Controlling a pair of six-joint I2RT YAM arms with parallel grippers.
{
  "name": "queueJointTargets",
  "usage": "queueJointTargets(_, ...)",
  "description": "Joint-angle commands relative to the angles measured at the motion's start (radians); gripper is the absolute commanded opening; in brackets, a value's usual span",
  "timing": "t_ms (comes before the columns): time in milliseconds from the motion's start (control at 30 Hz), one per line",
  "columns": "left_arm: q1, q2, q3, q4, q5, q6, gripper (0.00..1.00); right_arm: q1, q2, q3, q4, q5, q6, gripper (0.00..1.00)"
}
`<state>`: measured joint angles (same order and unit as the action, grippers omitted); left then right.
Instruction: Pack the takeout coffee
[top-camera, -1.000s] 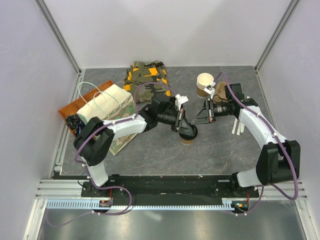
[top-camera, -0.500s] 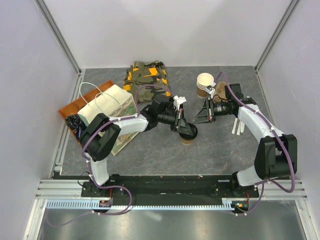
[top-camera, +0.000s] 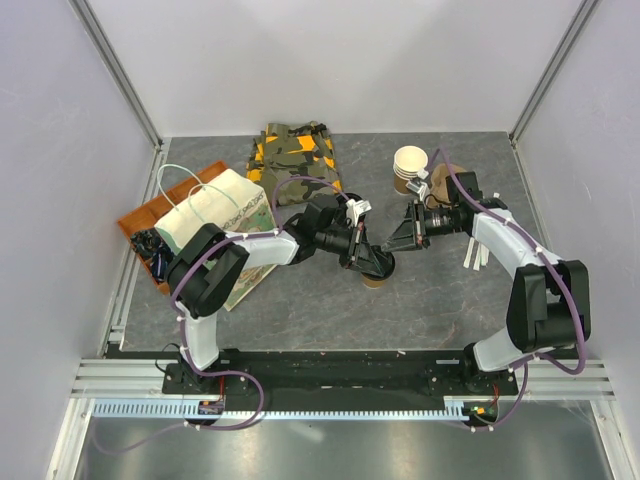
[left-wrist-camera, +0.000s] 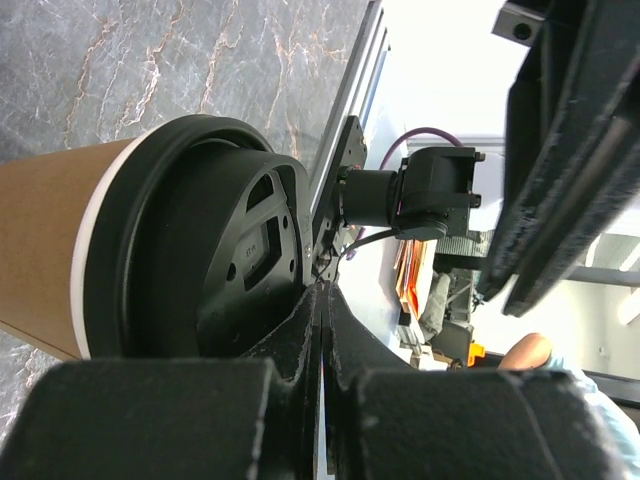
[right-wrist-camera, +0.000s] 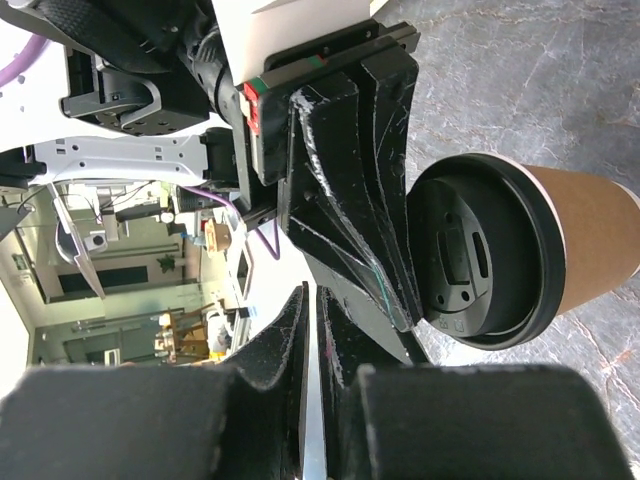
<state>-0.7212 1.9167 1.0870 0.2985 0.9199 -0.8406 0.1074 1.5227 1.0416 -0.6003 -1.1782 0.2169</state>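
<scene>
The takeout coffee (top-camera: 376, 270), a brown paper cup with a black lid, stands mid-table. In the left wrist view the coffee (left-wrist-camera: 60, 250) lies sideways at left, and in the right wrist view it (right-wrist-camera: 590, 235) lies at right. My left gripper (top-camera: 366, 260) is shut and empty, and its tips rest against the lid's rim (right-wrist-camera: 385, 280). It shows shut in its own view (left-wrist-camera: 322, 292). My right gripper (top-camera: 389, 243) is shut and empty, just right of the cup and clear of it; its own view (right-wrist-camera: 310, 297) shows the same. The printed paper bag (top-camera: 215, 212) lies on its side at left.
An orange tray (top-camera: 135, 222) sits behind the bag at the left wall. A camouflage cloth (top-camera: 295, 150) lies at the back. A stack of lidless cups (top-camera: 410, 166) stands at back right. White sticks (top-camera: 476, 255) lie under the right forearm.
My left arm has folded in and its wrist has dropped lower onto the lid. My right gripper has slid slightly left and down toward the cup. The cup has stayed put.
</scene>
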Motion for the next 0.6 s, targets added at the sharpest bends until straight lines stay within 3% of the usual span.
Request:
queueJointTargets(0, 0.011, 0.039, -0.015, -0.027, -0.035, -0.005, 0.02, -0.003, 0.011, -0.003, 0.023, -0.041, -0.002, 0.12)
queueJointTargets(267, 0.019, 0.051, -0.027, 0.002, -0.016, -0.014, 0.02, -0.005, 0.016, 0.02, 0.077, -0.067, 0.062, 0.11)
queueJointTargets(567, 0.022, 0.05, -0.032, 0.01, -0.013, -0.009, 0.02, -0.003, 0.154, -0.064, 0.151, 0.1, 0.078, 0.08)
